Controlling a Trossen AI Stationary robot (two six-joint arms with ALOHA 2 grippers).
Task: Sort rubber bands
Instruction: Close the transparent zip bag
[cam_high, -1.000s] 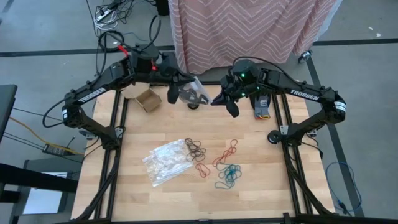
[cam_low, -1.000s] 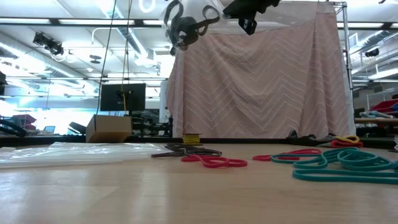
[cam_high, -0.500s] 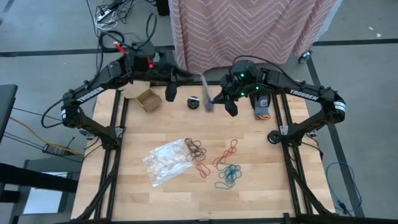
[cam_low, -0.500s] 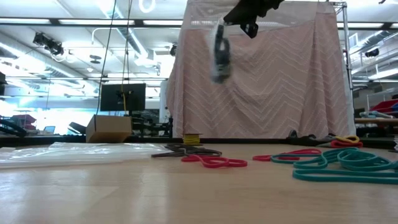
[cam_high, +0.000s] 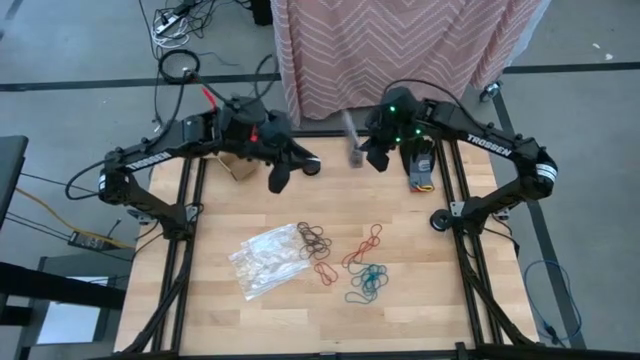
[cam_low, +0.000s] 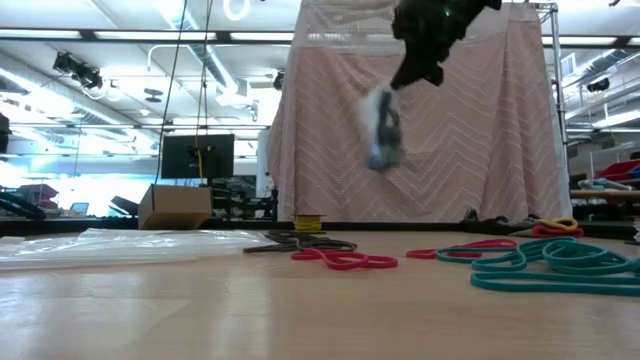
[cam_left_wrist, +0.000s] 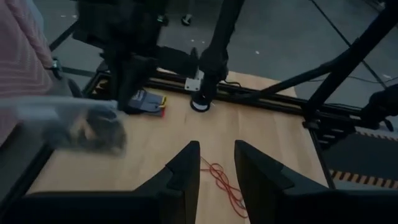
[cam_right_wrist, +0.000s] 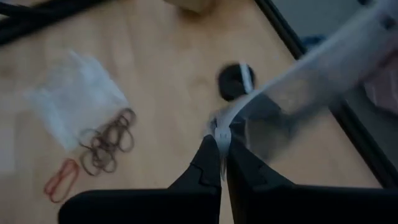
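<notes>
Clear plastic bag (cam_right_wrist: 292, 87) now hangs from my clenched right gripper (cam_right_wrist: 221, 144) alone; my left gripper (cam_left_wrist: 216, 165), released, has withdrawn. Rubber bands (cam_high: 345, 255) lie below.

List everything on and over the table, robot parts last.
Brown rubber bands: a cluster, mid-table, beside the flat bags.
Red rubber bands: several, right of the brown ones.
Teal rubber bands: a cluster, nearest the front edge.
Clear plastic bags: flat pile, left of centre.
Clear bag: one, dark contents, hanging from the right gripper.
Cardboard box: one, brown, far left.
Black disc: one, far edge.
Left gripper: open, empty.
Right gripper: shut on the bag.
</notes>
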